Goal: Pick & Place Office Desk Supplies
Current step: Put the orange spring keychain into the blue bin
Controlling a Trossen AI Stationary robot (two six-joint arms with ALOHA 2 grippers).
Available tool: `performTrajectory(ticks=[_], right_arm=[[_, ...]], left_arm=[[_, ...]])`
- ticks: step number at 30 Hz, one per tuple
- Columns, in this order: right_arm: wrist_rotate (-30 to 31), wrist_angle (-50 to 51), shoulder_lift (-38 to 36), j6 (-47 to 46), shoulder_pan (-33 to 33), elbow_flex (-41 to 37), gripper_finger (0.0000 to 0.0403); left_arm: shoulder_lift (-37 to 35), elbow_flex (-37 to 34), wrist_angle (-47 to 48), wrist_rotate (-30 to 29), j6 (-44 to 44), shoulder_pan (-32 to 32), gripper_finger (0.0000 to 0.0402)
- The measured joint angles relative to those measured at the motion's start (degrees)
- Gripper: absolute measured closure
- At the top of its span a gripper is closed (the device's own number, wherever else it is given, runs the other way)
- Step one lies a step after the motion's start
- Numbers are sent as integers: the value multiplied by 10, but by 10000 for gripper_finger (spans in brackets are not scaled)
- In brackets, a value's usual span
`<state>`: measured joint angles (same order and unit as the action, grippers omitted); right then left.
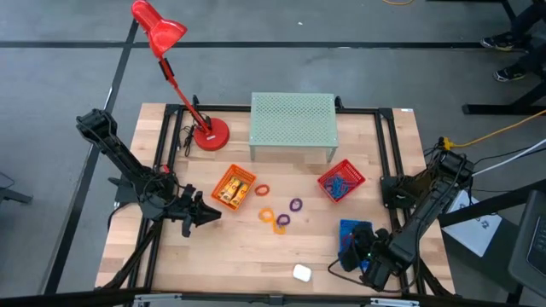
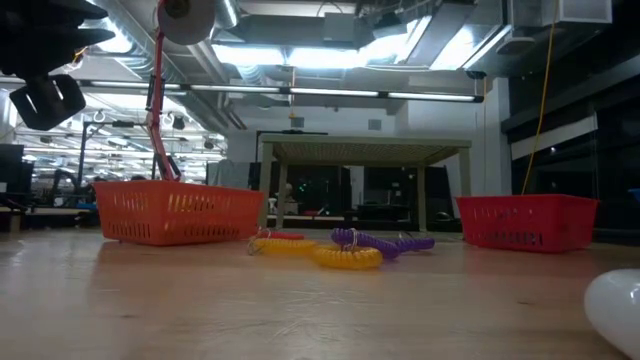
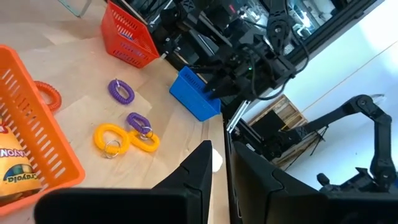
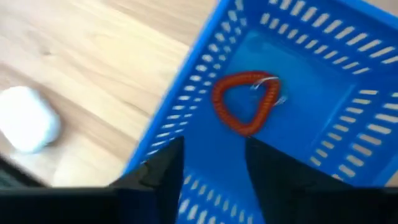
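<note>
Right gripper [image 4: 208,155], fingers spread, hovers over the blue basket [image 4: 348,99] where a red loop [image 4: 244,102] lies sorted; left gripper [image 3: 217,168], nearly pressed together, waits beside the orange basket [image 3: 37,118].

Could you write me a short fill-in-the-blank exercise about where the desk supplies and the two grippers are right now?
1. The red coil loop lies inside the ____ basket.
2. The right gripper hovers over that basket with its fingers ____.
3. The yellow tubes sit in the ____ basket.
4. The left gripper waits beside the orange basket, holding ____.

Missing words: blue; open; orange; nothing
</note>
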<state>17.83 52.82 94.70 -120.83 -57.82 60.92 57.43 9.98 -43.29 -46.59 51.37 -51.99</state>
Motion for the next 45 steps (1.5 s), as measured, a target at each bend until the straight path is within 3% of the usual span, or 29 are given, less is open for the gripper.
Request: performTrajectory(ticks=[4,7,12,16,19,22,25,27,33,38,40,45], right_arm=[[8,39,0,11,0,44,191],[61,93,0,17,0,109,179],[273,223,-1,52,11,280,184],[460,264,-2,156,30,407,190],[587,232,-2,287,32,494,191],[636,184,-2,445,30,561,191],[630,165,-2,551,26,617,191],[606,144,-2,610,27,642,191],[496,-19,-2,845,51,656,191],[293,-235,-1,1079,84,656,191],[228,-278,-1,1131,97,657,191],[235,-266,-8,1157,110,657,191]], left_arm=[[0,0,0,0,-4,0,345],[0,0,-7,0,-5,0,345],[0,0,-37,5,-35,0,345],[0,0,-63,25,-55,19,345],[0,15,-39,88,-56,56,345],[1,75,93,186,-55,111,345],[17,159,280,283,-74,171,345],[37,208,355,336,-99,210,345],[104,296,375,440,-181,315,345],[167,357,402,513,-223,376,345],[196,384,451,533,-240,393,345],[279,440,607,533,-293,429,345]])
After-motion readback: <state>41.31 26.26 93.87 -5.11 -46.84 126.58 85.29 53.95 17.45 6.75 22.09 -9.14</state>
